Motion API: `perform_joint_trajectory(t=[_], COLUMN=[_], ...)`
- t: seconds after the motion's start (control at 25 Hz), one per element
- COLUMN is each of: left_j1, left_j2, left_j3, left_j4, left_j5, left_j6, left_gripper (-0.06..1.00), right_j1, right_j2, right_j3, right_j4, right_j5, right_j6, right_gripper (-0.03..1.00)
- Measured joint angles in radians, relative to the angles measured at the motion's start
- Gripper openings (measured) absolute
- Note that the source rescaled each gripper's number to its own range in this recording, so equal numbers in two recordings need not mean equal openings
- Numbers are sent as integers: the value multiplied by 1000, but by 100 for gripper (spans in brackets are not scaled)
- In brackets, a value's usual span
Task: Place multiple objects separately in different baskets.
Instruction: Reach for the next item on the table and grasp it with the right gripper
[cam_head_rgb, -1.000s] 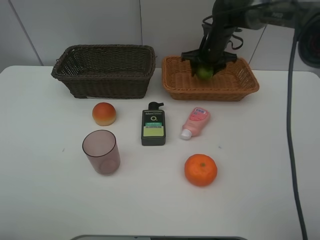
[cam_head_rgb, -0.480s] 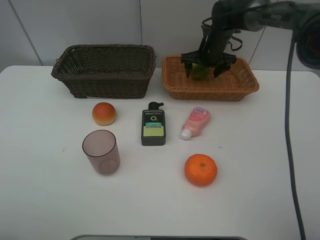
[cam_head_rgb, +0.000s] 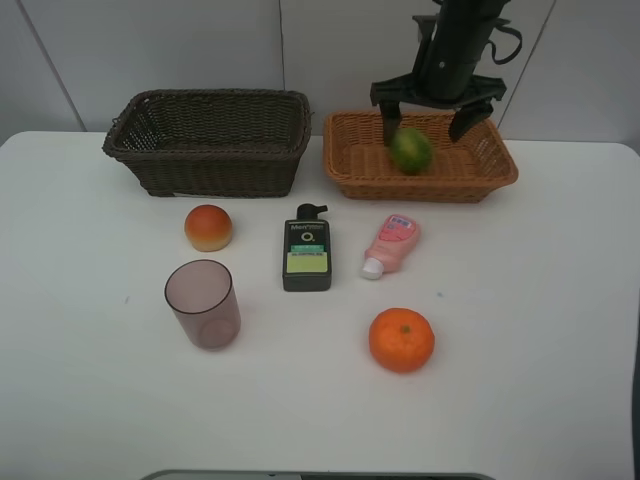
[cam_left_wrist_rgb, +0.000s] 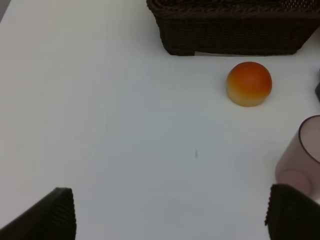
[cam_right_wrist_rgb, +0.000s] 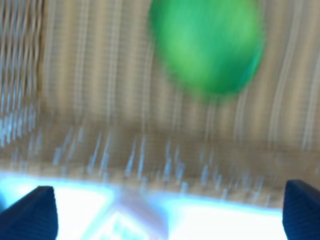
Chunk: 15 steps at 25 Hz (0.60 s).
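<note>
While my right gripper hangs wide and empty above the tan basket, the green fruit lies inside; my left gripper gapes empty too.

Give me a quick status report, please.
Right gripper open above tan basket. Green fruit lies in it. Left gripper open. Nothing in the way.
</note>
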Motion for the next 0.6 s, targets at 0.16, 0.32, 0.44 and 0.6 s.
perform_joint_trajectory(t=[0.16,0.32,0.44,0.6], left_j1=[0,0,0,0], left_j2=[0,0,0,0], left_j3=[0,0,0,0], left_j4=[0,0,0,0], left_j5=[0,0,0,0], left_j6=[0,0,0,0], left_gripper=[92,92,92,92], right_j1=[55,112,149,209], right_j2=[-140,-272,-360,-445], right_j3=[227,416,542,688], right_j4=[4,46,81,87], right_j5=[-63,-90,-139,-193], right_j6=[-93,-275,-483,-772], right_gripper=[100,100,100,100])
